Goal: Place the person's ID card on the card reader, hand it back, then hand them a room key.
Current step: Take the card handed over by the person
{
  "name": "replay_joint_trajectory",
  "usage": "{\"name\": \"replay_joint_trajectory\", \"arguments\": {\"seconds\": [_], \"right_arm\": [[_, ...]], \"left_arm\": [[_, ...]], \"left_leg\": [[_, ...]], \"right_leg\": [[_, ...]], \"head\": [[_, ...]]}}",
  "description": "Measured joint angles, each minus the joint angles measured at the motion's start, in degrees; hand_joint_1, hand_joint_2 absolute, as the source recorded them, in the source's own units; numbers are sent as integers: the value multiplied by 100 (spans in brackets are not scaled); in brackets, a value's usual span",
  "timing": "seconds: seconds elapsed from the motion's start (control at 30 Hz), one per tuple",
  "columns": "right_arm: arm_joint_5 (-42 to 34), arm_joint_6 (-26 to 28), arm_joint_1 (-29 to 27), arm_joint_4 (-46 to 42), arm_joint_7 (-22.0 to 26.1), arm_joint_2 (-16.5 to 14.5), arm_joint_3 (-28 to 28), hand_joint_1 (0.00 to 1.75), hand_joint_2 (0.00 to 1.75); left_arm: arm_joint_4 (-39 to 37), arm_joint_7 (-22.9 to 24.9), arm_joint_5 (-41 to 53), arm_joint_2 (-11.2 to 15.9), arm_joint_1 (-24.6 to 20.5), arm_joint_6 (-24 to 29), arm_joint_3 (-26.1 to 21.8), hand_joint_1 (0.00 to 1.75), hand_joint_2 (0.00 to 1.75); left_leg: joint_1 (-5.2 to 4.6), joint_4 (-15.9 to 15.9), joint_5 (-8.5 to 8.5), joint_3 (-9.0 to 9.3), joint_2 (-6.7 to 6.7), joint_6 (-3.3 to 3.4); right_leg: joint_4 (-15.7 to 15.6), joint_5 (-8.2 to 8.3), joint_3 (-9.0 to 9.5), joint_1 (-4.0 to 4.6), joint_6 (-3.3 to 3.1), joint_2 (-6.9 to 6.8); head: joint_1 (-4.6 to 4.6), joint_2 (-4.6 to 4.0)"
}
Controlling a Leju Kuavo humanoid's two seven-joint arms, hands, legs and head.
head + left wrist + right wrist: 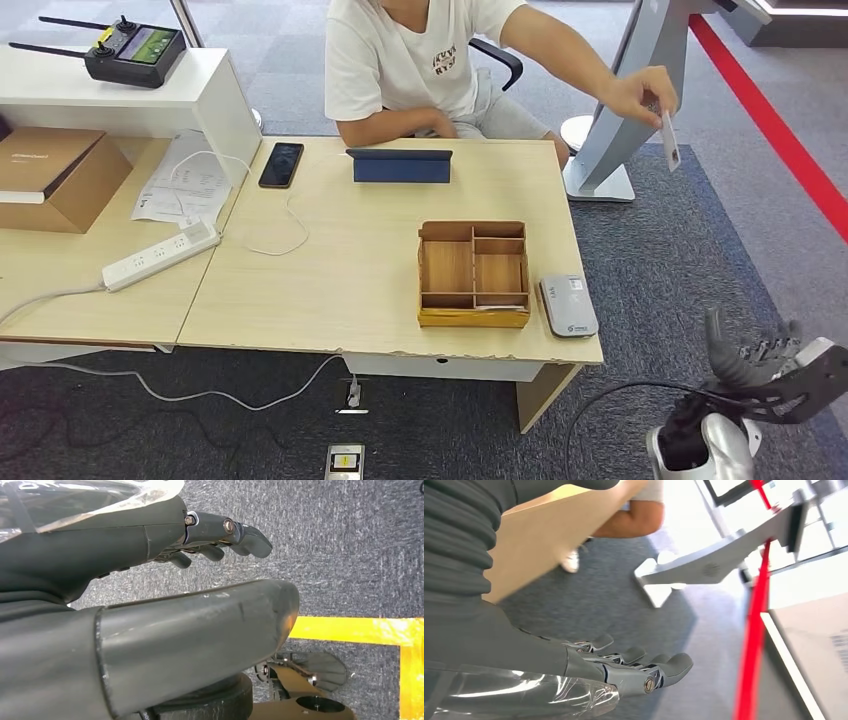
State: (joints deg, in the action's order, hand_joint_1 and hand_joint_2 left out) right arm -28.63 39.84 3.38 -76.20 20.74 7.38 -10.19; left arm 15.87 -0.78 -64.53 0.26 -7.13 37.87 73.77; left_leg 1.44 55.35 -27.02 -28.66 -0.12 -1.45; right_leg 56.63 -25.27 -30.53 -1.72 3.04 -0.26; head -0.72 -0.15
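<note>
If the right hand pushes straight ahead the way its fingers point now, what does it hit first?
Probably nothing near: past the right hand lies open carpet, with the kiosk base farther on. Depth is unclear.

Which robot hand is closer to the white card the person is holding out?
The right. The right hand is raised off the table's right end, below the white card the person holds out. The left hand hangs low over the grey carpet, away from it.
</note>
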Motion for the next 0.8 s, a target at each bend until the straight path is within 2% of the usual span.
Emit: {"name": "replay_joint_trajectory", "arguments": {"seconds": [0.27,0.4,0.6,0.8], "right_arm": [[2314,1,-4,-1482,-143,-375,-41,0,175],[3749,-3,-51,-2014,-389,-444,118,0,175],[6411,-6,-62,-2437,-1280,-330,801,0,175],[8130,-7,222,-2301,-2314,-27,1592,0,175]], "left_arm": [[0,-106,182,1,-1,7,1,0,0],[0,-147,314,2,-3,-16,21,0,0],[0,-143,571,15,-27,-89,114,0,0],[0,-92,717,56,-37,-115,217,0,0]], "left_leg": [[0,0,0,4,0,0],[-1,0,0,1,0,0],[0,-2,0,-2,0,0],[1,-2,1,-4,0,-1]], "right_leg": [[1,0,0,0,0,0],[1,0,0,0,0,0],[1,-1,1,1,0,0],[1,0,2,1,0,0]], "head": [[-2,0],[-2,0],[-1,0],[-2,0]]}}
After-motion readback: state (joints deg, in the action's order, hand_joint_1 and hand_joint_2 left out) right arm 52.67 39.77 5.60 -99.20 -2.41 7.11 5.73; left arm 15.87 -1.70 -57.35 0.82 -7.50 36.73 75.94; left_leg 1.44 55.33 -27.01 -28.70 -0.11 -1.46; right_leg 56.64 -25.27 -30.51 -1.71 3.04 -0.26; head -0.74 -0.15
